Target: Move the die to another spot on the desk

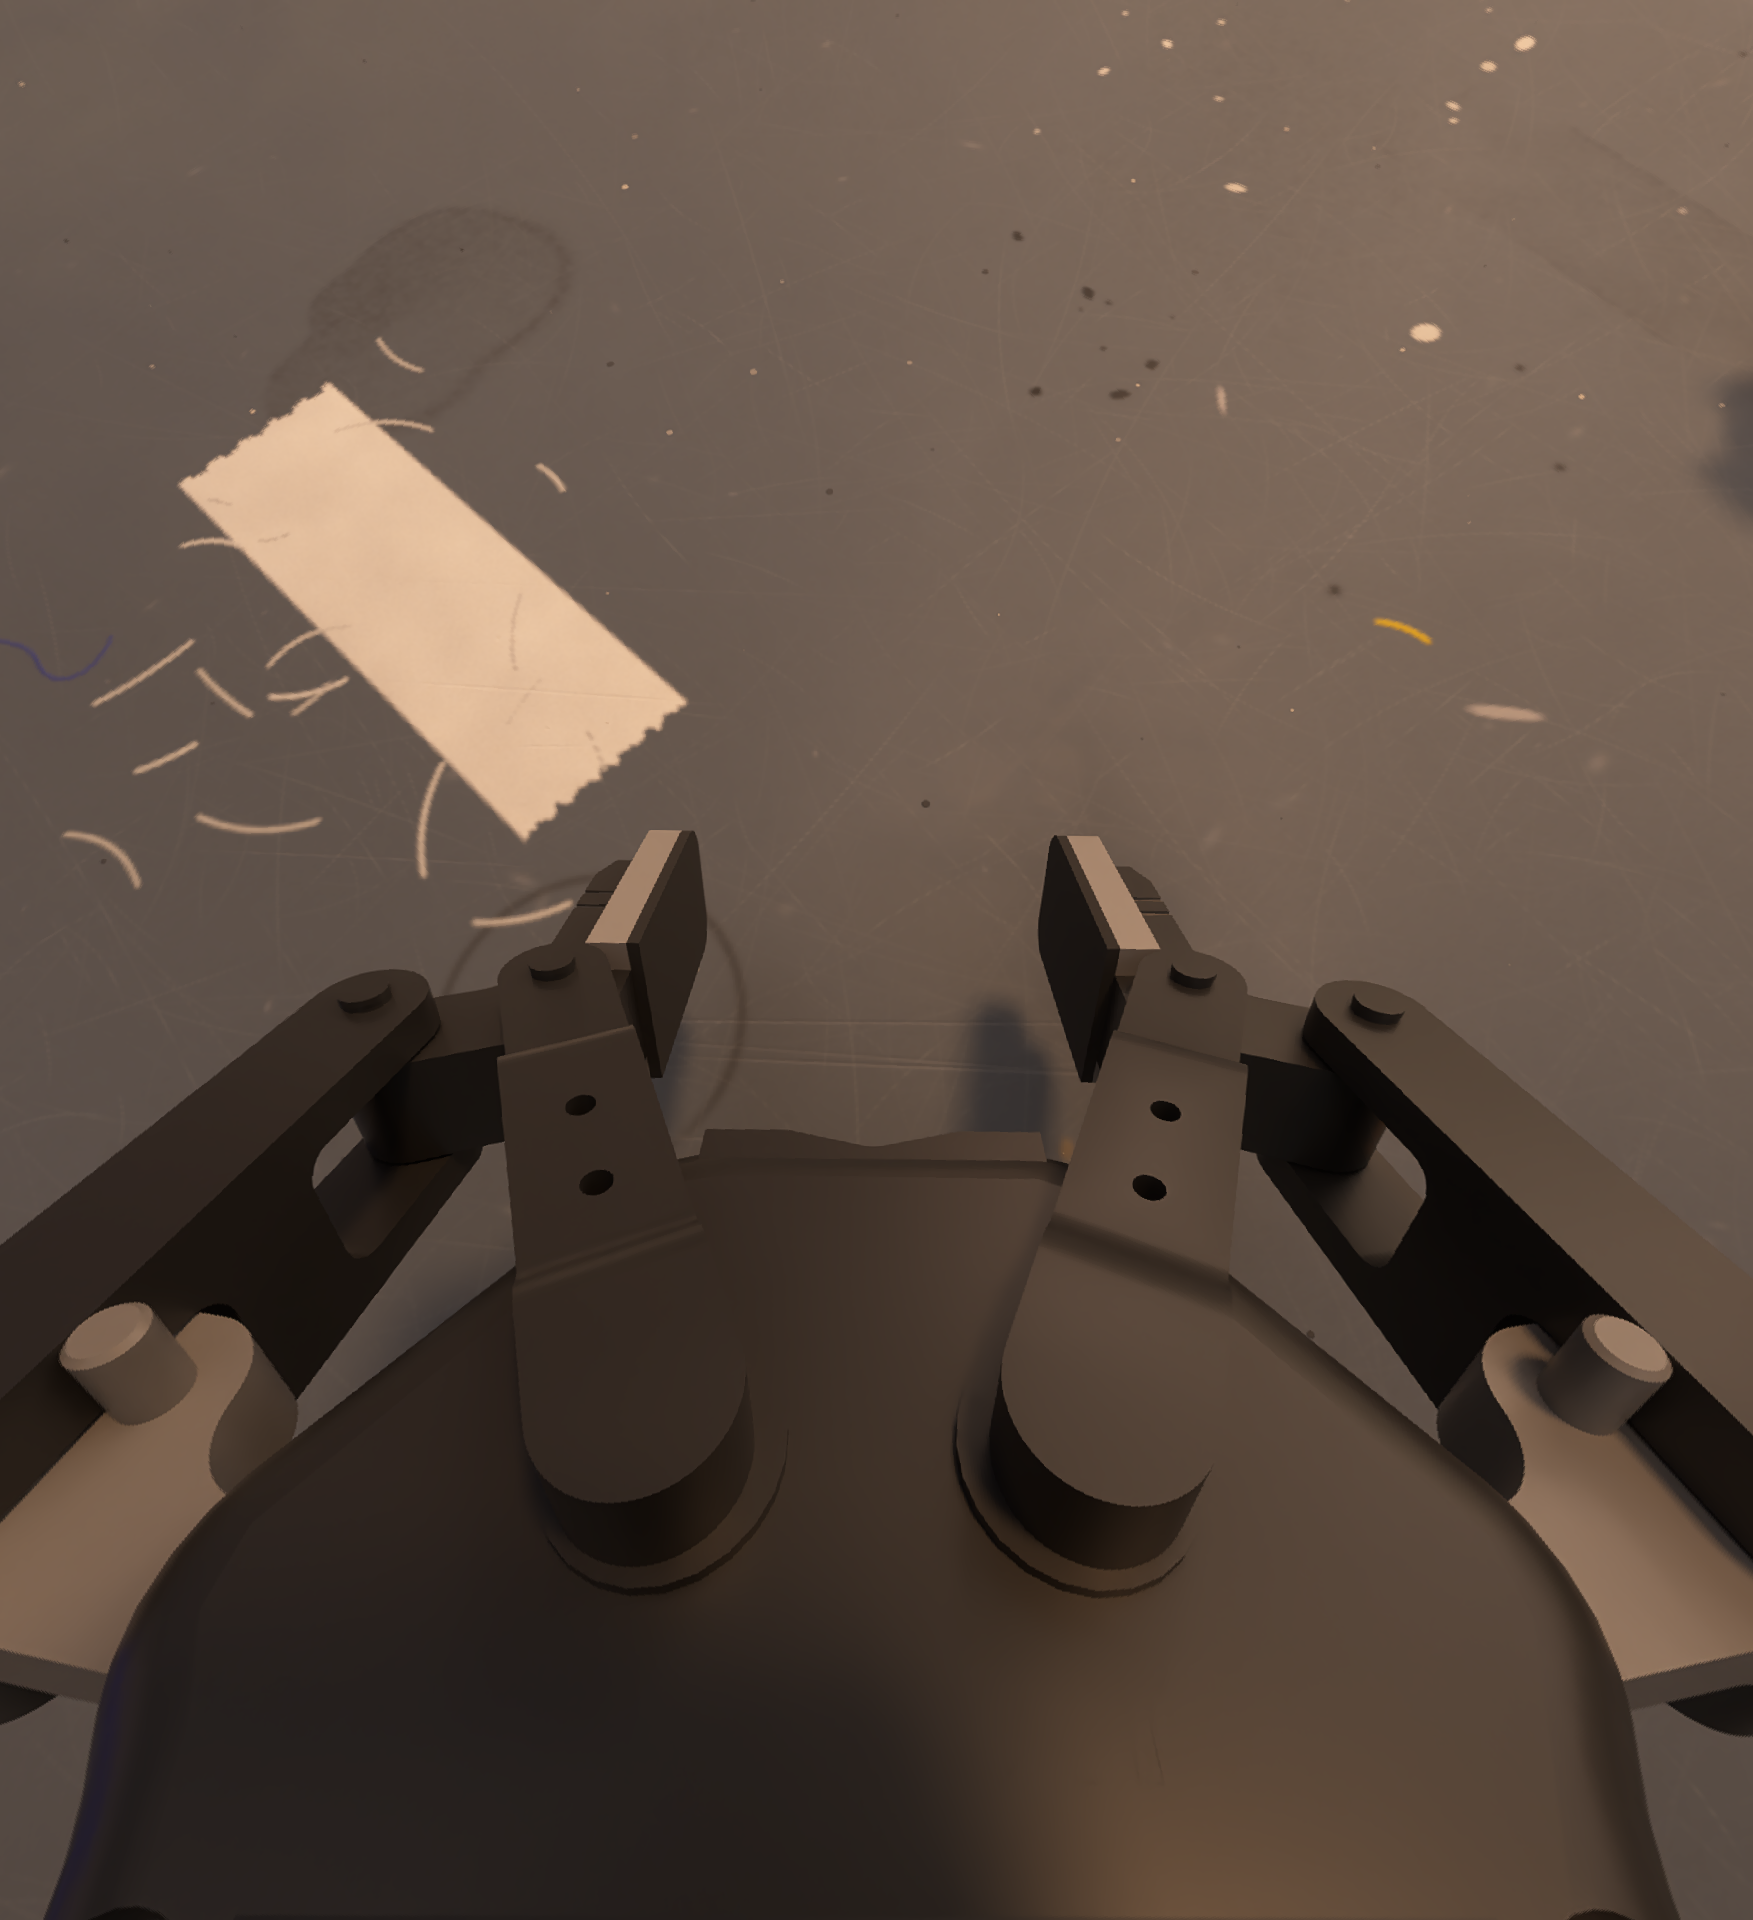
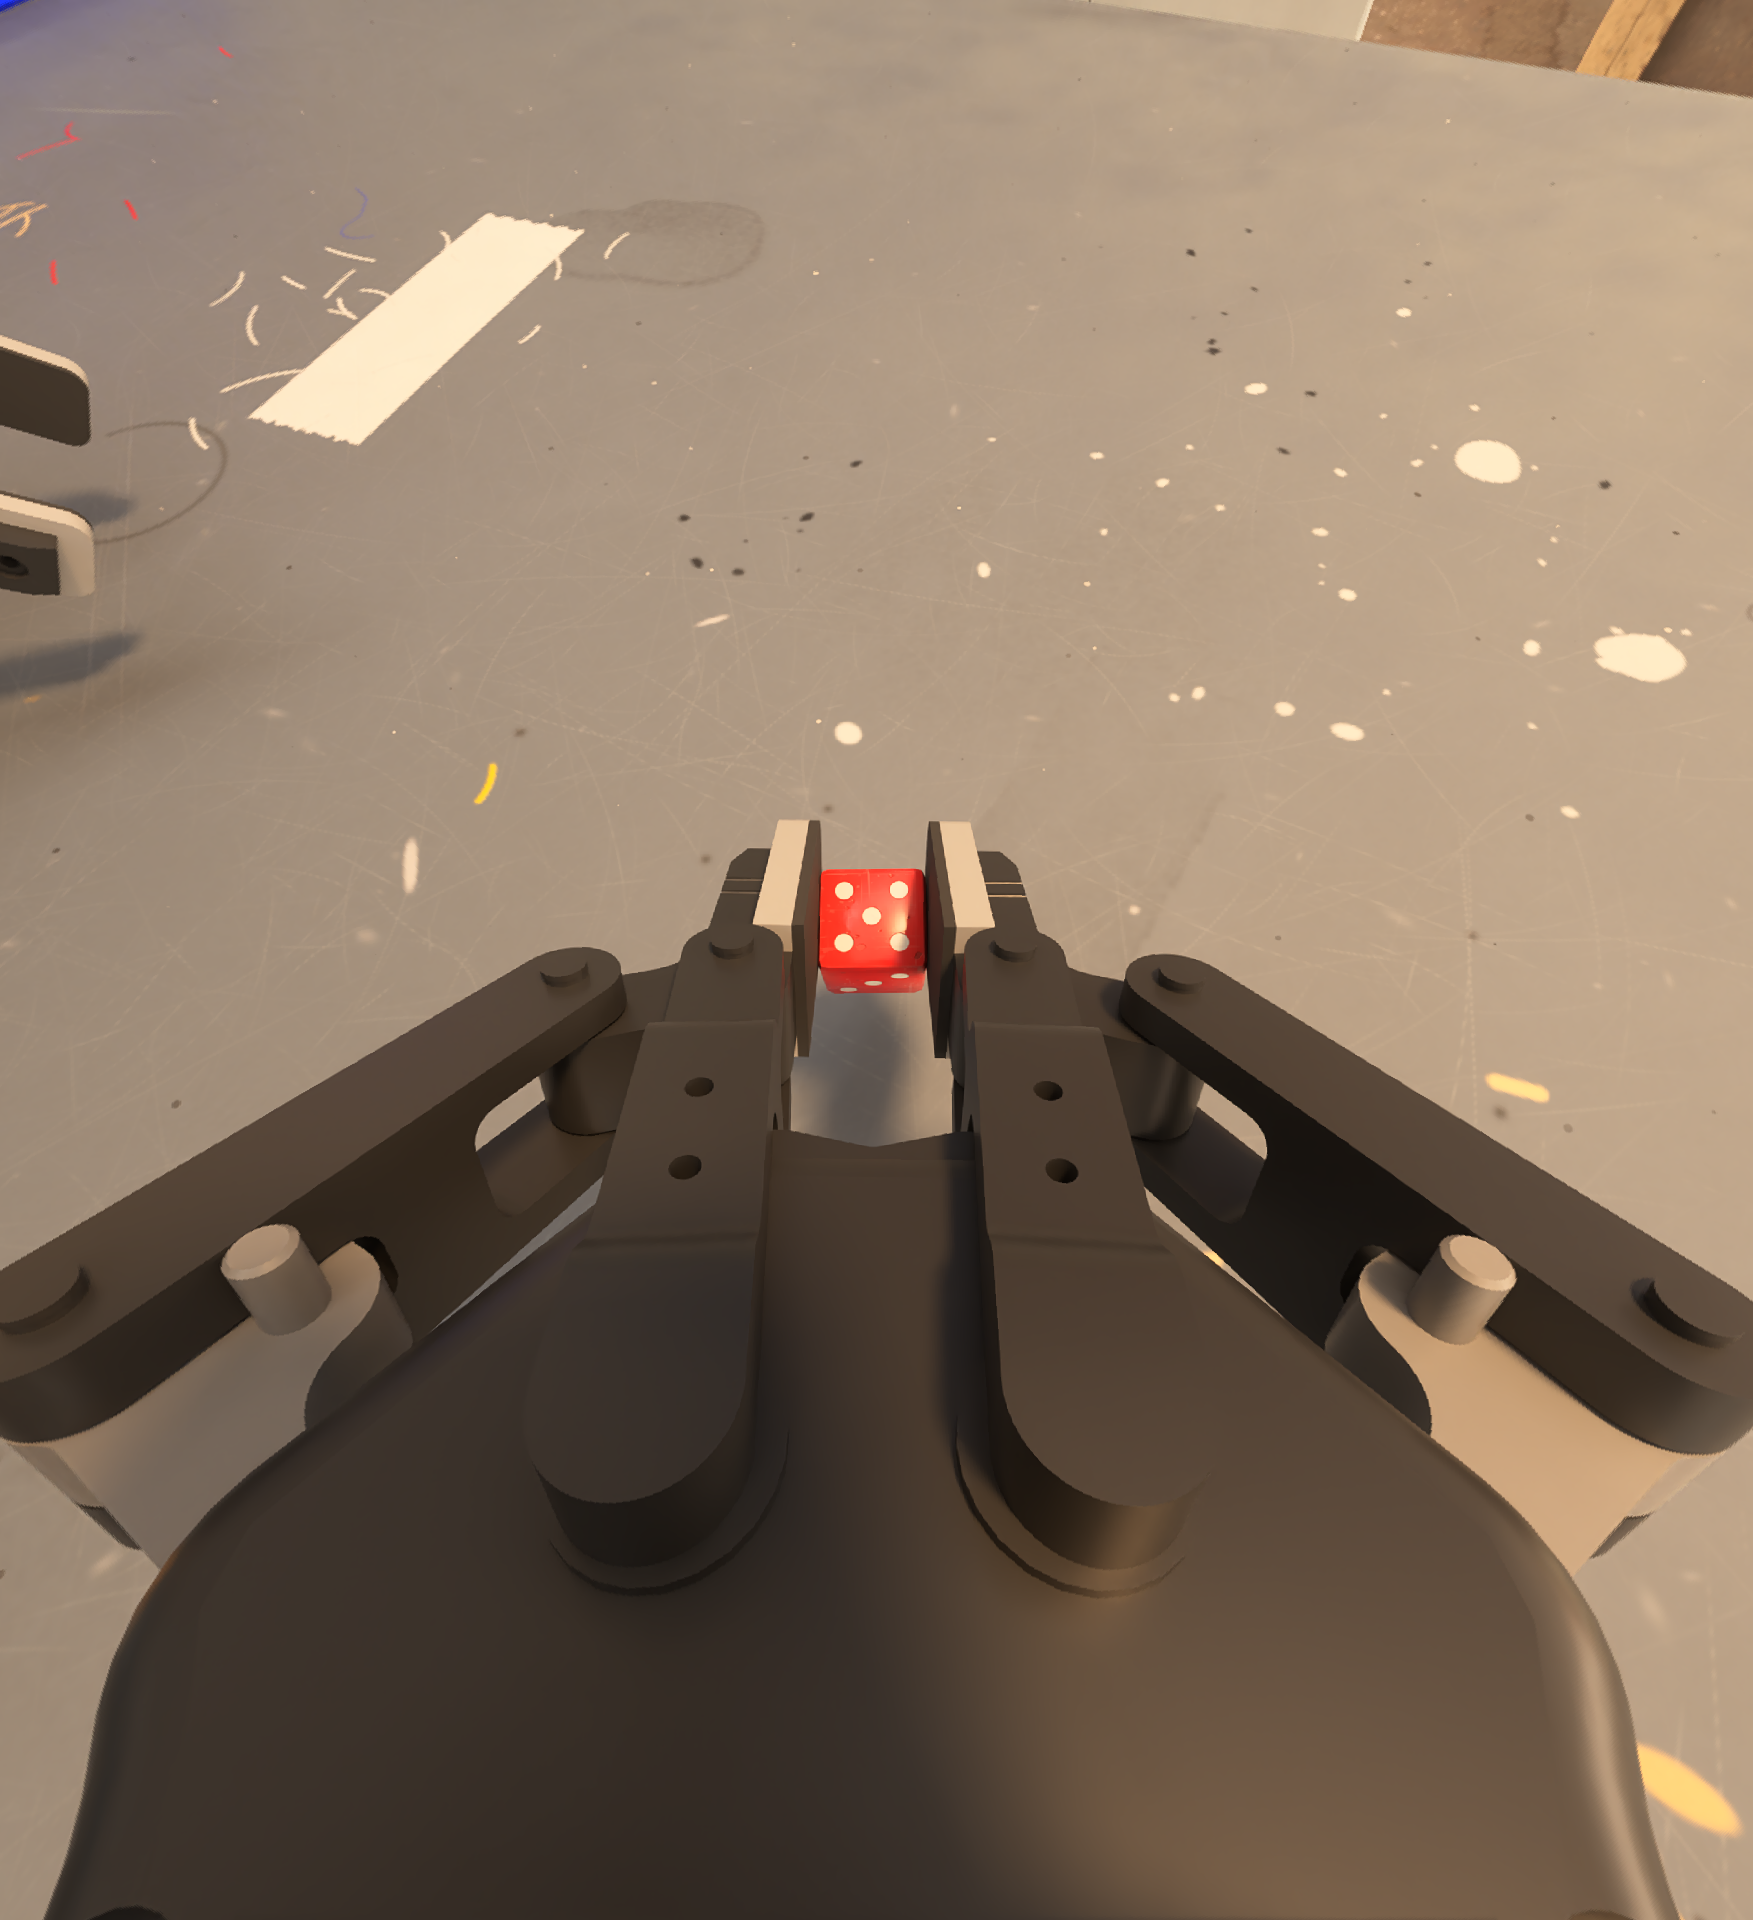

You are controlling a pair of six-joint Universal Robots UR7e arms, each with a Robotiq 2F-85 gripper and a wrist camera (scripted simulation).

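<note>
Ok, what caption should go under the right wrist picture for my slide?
Right gripper pinching a red die above the paint-speckled grey desk.

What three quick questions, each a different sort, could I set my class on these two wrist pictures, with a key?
1. True or false: the right claw has its fingers on either side of the red die.
2. Multiple choice: the left claw is (A) holding the die, (B) open with nothing between its fingers, (C) gripping the tape.
3. Fill the gap: a pale strip of ___ lies flat on the grey desk.

Key: 1 true; 2 B; 3 tape.
</note>
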